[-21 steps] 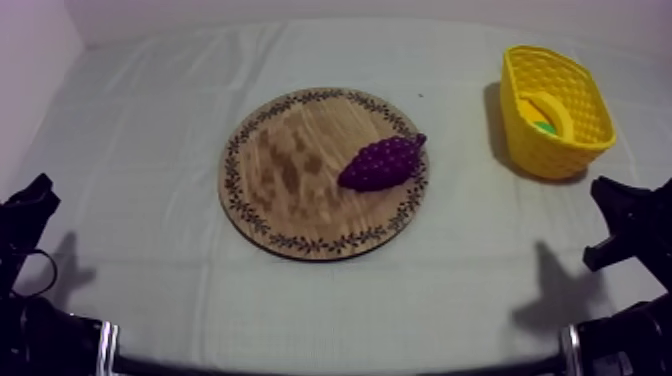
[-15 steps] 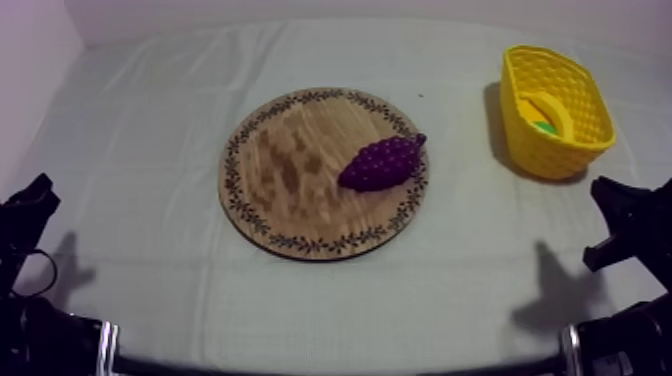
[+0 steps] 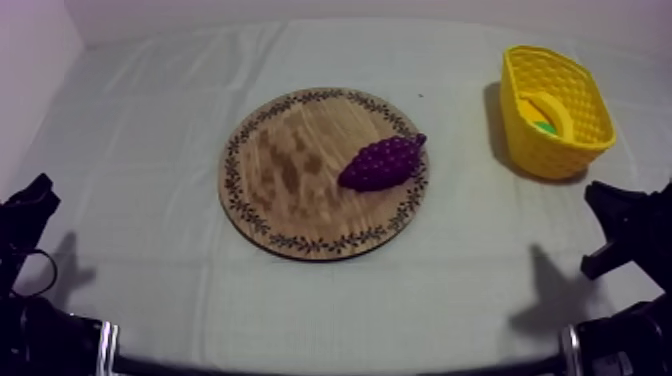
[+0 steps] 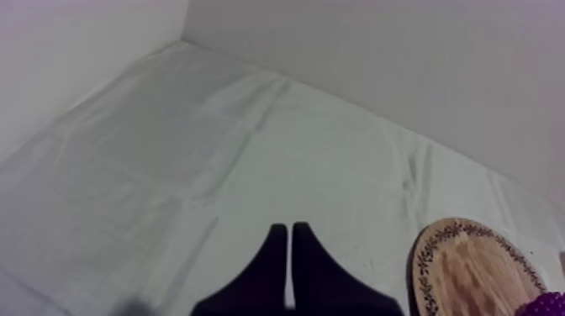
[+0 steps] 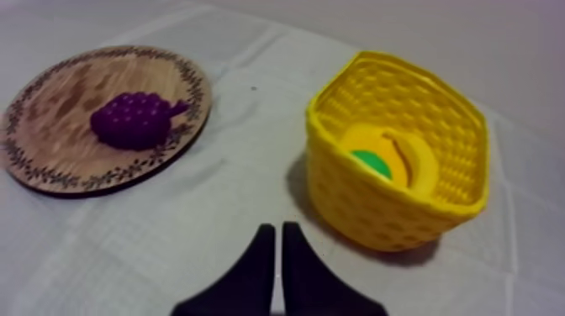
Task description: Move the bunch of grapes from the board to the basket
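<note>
**Grapes on board; both tools clenched, clear of the load**

Top view: The bunch of grapes [image 3: 380, 163] lies on the right half of the round wooden board [image 3: 280, 170], stem end toward the yellow basket [image 3: 545, 155]. The board sits mid-table [image 3: 150, 120]. The basket stands upright, well apart from the board, with yellow toy fruit [image 3: 548, 108] inside, kind not discernible. The left arm [image 3: 30, 215] sits low at the left edge and the right arm [image 3: 625, 225] low at the right edge, near the basket. Both are well apart from the grapes.

Left wrist view: The left tool [image 4: 290, 229] is clenched on nothing, fingers together as a narrow wedge over bare cloth. The board lies beyond it to one side, with the grapes just showing at the bottom right corner of the view.

Right wrist view: The right tool [image 5: 278, 227] is clenched on nothing, its tip over cloth between board and basket. The basket is near. The grapes are farther off, on the part of the board toward the basket, untouched
</note>
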`<state>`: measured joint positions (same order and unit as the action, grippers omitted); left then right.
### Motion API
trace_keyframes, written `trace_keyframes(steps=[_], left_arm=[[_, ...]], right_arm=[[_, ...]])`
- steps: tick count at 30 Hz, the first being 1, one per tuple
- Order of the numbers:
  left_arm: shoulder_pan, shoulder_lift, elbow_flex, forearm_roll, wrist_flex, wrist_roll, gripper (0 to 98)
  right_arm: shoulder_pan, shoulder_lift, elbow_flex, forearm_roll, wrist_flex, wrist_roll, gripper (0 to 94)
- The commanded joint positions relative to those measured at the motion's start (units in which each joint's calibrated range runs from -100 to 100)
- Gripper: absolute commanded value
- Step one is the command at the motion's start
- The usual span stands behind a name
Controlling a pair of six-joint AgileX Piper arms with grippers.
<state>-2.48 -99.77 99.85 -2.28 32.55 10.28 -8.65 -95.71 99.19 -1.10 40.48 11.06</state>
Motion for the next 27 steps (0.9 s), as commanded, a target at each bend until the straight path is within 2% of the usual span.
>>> trace_keyframes(steps=[1,6,9,18,23,27], left_arm=[[0.0,0.0,0.0,0.01,0.0,0.0,0.0],[0.0,0.0,0.0,0.01,0.0,0.0,0.0],[0.0,0.0,0.0,0.01,0.0,0.0,0.0],[0.0,0.0,0.0,0.01,0.0,0.0,0.0],[0.0,0.0,0.0,0.01,0.0,0.0,0.0],[0.0,0.0,0.0,0.01,0.0,0.0,0.0]], right_arm=[[-2.5,0.0,-0.1,0.1,0.4,-0.2,0.4],[-5.6,0.0,-0.2,0.3,0.9,0.1,0.4],[-6.5,0.7,-0.7,0.6,0.4,-1.2,0.4],[-8.9,17.4,-10.3,7.7,-2.1,-7.6,0.4],[-11.9,31.8,-22.6,10.8,3.8,-9.3,0.4],[-13.2,44.0,-34.4,10.1,11.7,-8.7,0.4]])
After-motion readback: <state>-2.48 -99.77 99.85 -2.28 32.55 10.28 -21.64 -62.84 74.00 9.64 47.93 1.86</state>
